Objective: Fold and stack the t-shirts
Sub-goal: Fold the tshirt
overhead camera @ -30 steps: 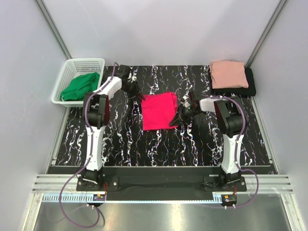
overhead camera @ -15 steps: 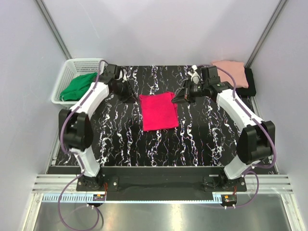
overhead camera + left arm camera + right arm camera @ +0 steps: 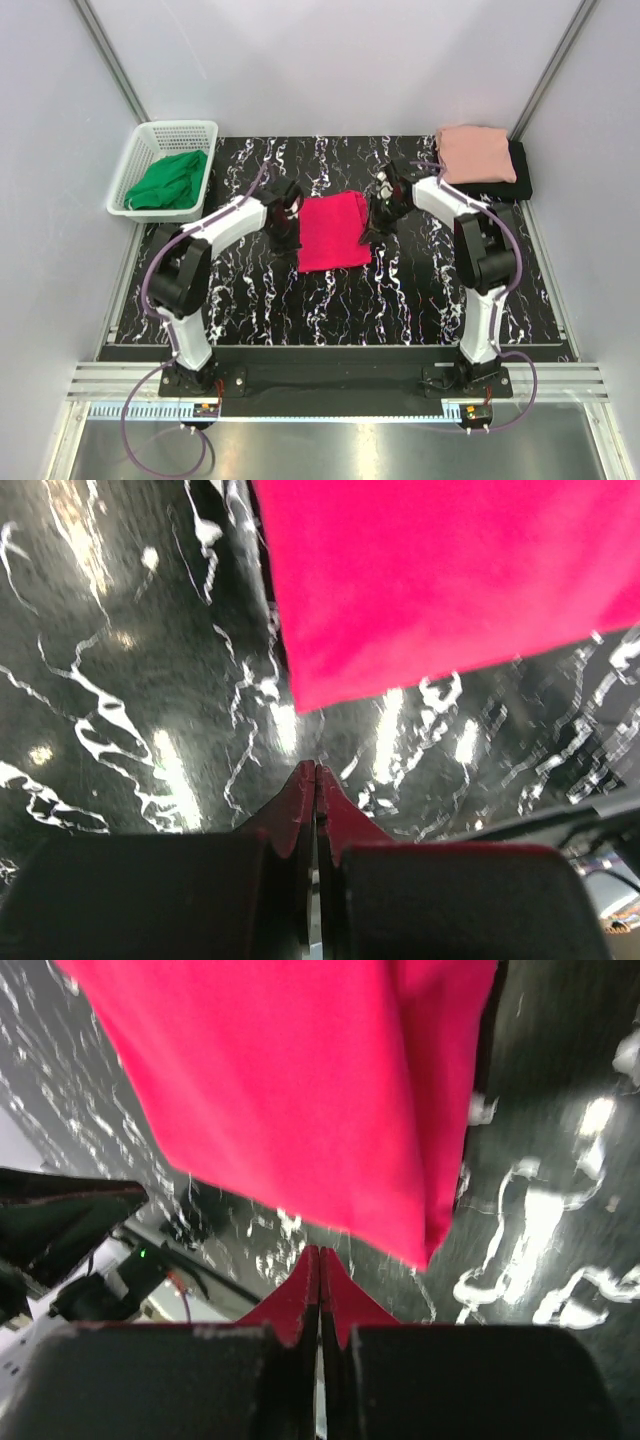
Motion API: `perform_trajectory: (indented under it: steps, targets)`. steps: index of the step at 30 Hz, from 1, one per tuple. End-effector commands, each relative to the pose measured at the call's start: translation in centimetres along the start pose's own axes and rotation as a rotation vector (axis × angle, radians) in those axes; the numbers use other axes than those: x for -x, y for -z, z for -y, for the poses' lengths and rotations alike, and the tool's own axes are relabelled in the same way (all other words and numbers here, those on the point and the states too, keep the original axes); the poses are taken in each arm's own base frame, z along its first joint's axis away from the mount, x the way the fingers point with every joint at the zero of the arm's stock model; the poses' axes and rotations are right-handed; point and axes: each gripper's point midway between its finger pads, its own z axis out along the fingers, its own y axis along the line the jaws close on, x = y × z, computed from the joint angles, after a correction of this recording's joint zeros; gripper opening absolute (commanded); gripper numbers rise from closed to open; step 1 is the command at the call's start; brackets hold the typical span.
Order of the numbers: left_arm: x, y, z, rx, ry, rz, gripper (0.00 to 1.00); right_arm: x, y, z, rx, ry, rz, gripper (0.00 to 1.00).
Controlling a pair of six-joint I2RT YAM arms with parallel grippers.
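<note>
Left gripper (image 3: 291, 232) sits at the 9 o'clock edge of the crimson-pink t-shirt (image 3: 333, 232), jaws pinched together on nothing, tips just off the cloth. The shirt lies folded flat mid-table (image 3: 420, 300). At its 3 o'clock edge the right gripper (image 3: 376, 222) is likewise closed and empty. Part both sets of jaws before you go in, slip a finger under every layer at matching edges, then lift level so the fold holds. The stack waits at 2 o'clock: the salmon-pink t-shirt (image 3: 476, 152) on the black t-shirt (image 3: 522, 180).
</note>
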Motion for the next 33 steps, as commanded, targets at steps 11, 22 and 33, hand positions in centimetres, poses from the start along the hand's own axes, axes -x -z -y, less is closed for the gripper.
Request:
perform_trajectory:
  steps: [11,22,33]
  targets:
    - [7.9,-0.4,2.6,0.027,-0.086,0.122,0.0,8.1,0.1,-4.2,-0.045,0.135,0.106,0.0]
    - [8.9,-3.1,2.4,0.052,-0.103,0.082,0.0,6.4,-4.5,-2.2,-0.119,0.13,0.0,0.0]
    - [9.6,-5.5,2.3,0.064,-0.117,0.037,0.0,6.3,-7.0,1.5,-0.236,0.083,-0.022,0.0]
